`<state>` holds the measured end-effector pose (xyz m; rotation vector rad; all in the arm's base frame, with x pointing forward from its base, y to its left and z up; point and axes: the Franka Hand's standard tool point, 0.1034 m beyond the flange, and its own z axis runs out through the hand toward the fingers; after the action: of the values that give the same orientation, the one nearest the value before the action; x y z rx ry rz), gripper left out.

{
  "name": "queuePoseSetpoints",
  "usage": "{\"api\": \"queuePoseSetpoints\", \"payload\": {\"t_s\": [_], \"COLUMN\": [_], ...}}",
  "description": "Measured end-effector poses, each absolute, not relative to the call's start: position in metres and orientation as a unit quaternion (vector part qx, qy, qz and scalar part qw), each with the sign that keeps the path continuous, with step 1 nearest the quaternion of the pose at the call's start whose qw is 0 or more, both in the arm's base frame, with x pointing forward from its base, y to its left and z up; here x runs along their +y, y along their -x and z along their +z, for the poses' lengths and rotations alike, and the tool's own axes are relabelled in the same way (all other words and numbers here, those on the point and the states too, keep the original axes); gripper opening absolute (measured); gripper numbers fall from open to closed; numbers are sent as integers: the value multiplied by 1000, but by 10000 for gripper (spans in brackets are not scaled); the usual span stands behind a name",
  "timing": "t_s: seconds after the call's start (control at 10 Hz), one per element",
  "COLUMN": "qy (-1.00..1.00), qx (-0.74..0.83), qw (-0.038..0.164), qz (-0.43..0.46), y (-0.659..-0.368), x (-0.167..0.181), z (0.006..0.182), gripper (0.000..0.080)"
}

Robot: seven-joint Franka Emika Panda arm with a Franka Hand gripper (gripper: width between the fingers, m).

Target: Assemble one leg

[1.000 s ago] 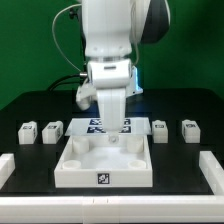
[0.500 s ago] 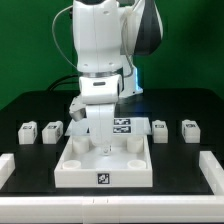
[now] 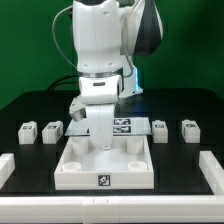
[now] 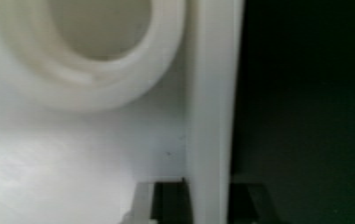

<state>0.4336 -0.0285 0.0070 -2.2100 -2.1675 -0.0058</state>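
The large white square tray-like piece (image 3: 105, 170) with round corner sockets lies at the middle front. My gripper (image 3: 100, 147) is low over the middle of its far wall. In the wrist view the gripper (image 4: 204, 195) straddles the piece's thin upright wall (image 4: 209, 90), with one dark finger (image 4: 165, 203) against each side, so it looks shut on the wall. A round socket (image 4: 76, 50) shows right beside it. Several legs, small white blocks with markers, stand in a row: two at the exterior view's left (image 3: 28, 129) (image 3: 51, 130) and two at its right (image 3: 159, 130) (image 3: 189, 129).
The marker board (image 3: 122, 126) lies behind the tray-like piece, partly hidden by the arm. White raised bars edge the table at the front left (image 3: 6, 166) and front right (image 3: 212, 170).
Since the earliest frame the arm has swung toward the exterior view's left and come down onto the middle of the tray-like piece's far wall. It has held still over the last half second.
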Motion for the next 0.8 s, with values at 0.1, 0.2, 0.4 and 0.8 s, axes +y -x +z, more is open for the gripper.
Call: {"api": "queuePoseSetpoints", "payload": {"t_s": [0.1,0.2,0.4,0.8], "qy": [714,714,714,708], "qx": [-700,-700,-700,-706], "qw": [21,21,20,16], "qz": [-4,-4,-5,-16], "y": [-435,-435,-435,-455], "x": [-29,-29,-29,-16], "z": [7,7,8,7], "gripper": [55,55,55,55]}}
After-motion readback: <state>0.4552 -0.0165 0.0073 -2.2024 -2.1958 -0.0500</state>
